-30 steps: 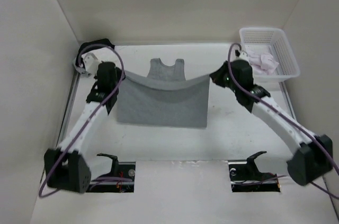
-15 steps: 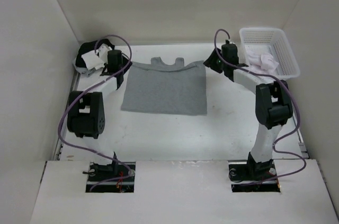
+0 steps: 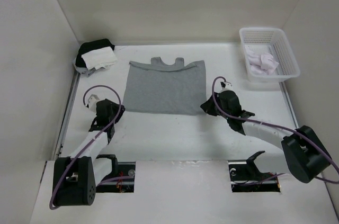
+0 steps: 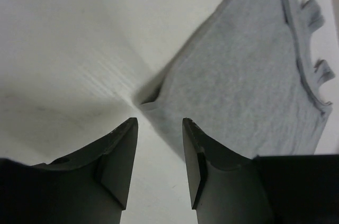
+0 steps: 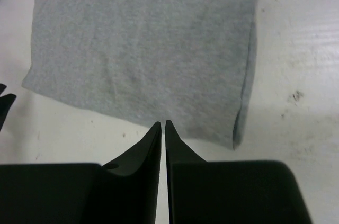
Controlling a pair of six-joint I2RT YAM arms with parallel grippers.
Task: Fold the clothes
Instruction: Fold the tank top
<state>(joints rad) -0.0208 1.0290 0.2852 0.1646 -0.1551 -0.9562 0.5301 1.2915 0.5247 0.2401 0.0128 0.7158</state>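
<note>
Folded tank top [image 3: 165, 89] lying wide across the table [image 3: 159, 134] — near-left corner just ahead of left gripper [image 4: 159, 123], spread, empty. At near hem, right gripper [image 5: 163, 124] pressed nearly together (nothing held).

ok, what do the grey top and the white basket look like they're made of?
Grey tank top: looks like a thin knit, cotton or a cotton blend, with a matte finish. The signs are heathered flecks and a limp, flat drape; the exact fibre can't be told. Basket: seems to be moulded white plastic, slightly glossy, going by its regular lattice walls and stiff rim.
</note>
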